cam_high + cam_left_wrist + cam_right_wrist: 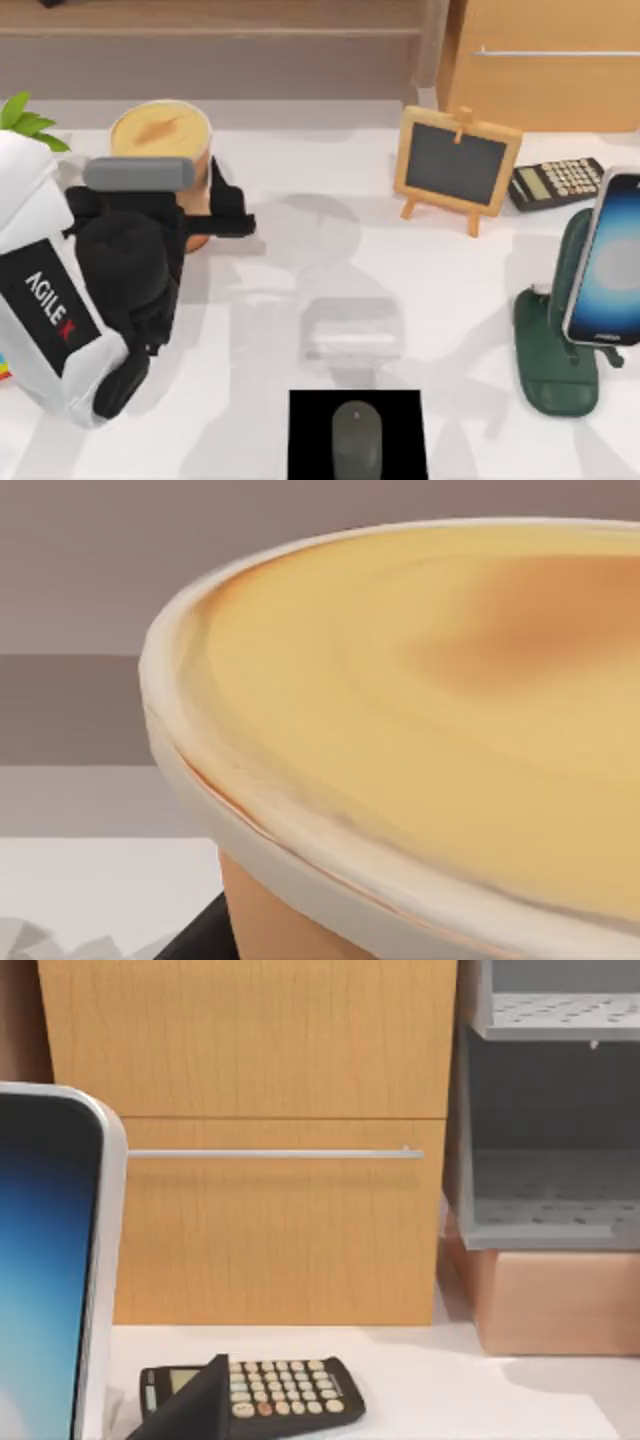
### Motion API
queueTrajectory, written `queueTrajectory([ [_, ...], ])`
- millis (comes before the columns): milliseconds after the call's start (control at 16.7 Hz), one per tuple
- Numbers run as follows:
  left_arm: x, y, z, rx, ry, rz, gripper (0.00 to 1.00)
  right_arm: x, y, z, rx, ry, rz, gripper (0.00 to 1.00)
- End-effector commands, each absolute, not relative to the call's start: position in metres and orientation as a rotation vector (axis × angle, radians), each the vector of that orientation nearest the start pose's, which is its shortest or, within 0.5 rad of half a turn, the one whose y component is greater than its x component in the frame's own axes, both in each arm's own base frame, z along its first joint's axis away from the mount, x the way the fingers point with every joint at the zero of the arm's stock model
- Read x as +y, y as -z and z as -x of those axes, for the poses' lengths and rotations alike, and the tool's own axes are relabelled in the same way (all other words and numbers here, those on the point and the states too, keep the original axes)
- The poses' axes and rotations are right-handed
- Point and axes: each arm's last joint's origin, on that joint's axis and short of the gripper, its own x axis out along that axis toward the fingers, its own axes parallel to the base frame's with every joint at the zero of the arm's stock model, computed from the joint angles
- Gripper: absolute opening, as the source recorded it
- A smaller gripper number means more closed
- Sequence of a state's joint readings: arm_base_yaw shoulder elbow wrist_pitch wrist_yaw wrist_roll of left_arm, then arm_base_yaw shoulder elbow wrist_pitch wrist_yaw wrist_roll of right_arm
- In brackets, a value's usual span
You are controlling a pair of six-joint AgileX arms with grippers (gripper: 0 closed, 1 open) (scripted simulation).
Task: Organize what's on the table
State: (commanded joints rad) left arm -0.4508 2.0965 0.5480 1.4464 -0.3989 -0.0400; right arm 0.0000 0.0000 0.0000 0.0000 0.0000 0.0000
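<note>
A wooden cabinet (545, 60) with a metal handle (275, 1153) is being shown along the far edge, right of centre, and the white table (300, 290) is being seen stretching across everything below it, far bigger than all that stands on it. At the table's left, the left arm (50, 300) of the AgileX pair is being held over the surface, its left gripper (215, 205) being pressed up against the side of a tan cup (160, 140) with a pale rim; contact is being made there, but how wide the fingers are standing cannot be told. In the left wrist view the cup's creamy lid (430, 710) is being seen very close. At the right edge a phone (605, 260) is being propped upright in a dark green stand (555, 350). Behind it, a small chalkboard easel (455, 165) is being shown standing, with a calculator (555, 183) lying just beside it to the right. At the near edge, a grey mouse (356, 440) is being shown resting on a black mat (310, 430). A green leaf (25, 122) is being glimpsed at the far left.
</note>
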Motion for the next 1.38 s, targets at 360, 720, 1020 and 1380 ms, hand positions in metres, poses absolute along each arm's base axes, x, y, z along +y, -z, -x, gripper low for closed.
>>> queueTrajectory([
  [360,-0.126,-0.076,-0.292,0.099,0.028,0.008,0.0,-0.001,-0.16,-0.106,0.0,0.0,0.0,1.0],
  [720,-0.126,-0.084,-0.292,0.099,0.028,0.008,0.0,-0.001,-0.16,-0.106,0.0,0.0,0.0,1.0],
  [1020,-0.127,-0.083,-0.293,0.1,0.028,0.006,0.0,-0.001,-0.16,-0.106,0.0,0.0,0.0,1.0],
  [1380,-0.148,-0.138,-0.323,-0.09,0.065,0.108,0.0,-0.001,-0.16,-0.106,0.0,0.0,0.0,1.0],
])
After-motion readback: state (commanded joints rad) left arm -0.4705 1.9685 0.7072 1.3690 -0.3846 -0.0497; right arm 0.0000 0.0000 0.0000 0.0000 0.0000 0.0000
